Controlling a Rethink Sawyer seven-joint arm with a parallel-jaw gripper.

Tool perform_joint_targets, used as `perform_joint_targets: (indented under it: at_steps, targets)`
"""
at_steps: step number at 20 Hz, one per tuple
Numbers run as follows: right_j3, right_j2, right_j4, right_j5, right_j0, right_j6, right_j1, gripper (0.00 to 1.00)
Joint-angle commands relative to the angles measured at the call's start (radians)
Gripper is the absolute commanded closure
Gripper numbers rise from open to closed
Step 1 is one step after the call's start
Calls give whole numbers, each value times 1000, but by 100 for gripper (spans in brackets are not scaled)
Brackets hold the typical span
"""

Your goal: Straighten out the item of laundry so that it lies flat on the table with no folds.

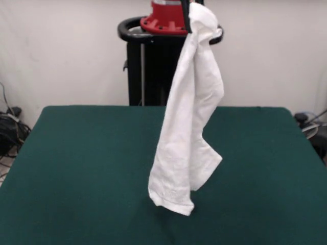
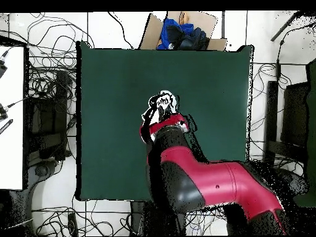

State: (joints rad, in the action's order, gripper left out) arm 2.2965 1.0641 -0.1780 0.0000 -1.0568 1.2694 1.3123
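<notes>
Front view showed the small white short-sleeved T-shirt (image 1: 190, 127) hanging in a long, twisted, bunched column from the black gripper (image 1: 187, 15) at the top edge of the picture. The gripper was pinched on the top of the cloth, where the fabric was gathered into a knot-like bundle against the dark finger. Only plain white fabric faced the camera; no print could be made out. The shirt's lower hem hung over the middle of the large rectangular table with the dark green matte top (image 1: 76, 163), and whether the hem brushed the surface or hung just above it could not be told. Behind the shirt stood the black pedestal with its red top (image 1: 153, 51), against a pale wall.

Overhead view showed the red and black arm (image 2: 203, 179) reaching from the bottom of the picture out over the table (image 2: 111, 92), its end near the table's centre. A small patch of the white shirt (image 2: 163, 100) showed just beyond the arm's tip; the gripper's dark fingers showed against it there. A cardboard box holding blue and black cloth (image 2: 182, 34) sat just beyond the table's far edge, and cables (image 2: 43, 37) lay tangled on the floor around it.
</notes>
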Motion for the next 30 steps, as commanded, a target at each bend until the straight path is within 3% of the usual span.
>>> perform_joint_targets:
  at_steps: [1, 6, 11, 14, 16, 19, 25, 28, 30]
  targets:
    - [78, 212, 52, 17, -34, 235, 26, 100]
    - [64, 317, 121, 93, -92, 226, 55, 100]
    - [69, 255, 107, 62, -55, 219, 58, 100]
    - [59, 171, 95, 93, -5, 188, 52, 100]
    - [42, 84, 65, 185, 58, 136, -7, 100]
    - [-20, -105, -30, 288, 185, 119, -52, 100]
    - [-70, -207, -104, 337, 258, 124, -73, 100]
    - [-58, -165, -71, 369, 230, 105, -33, 100]
    - [-28, -96, -35, 372, 157, 57, -19, 100]
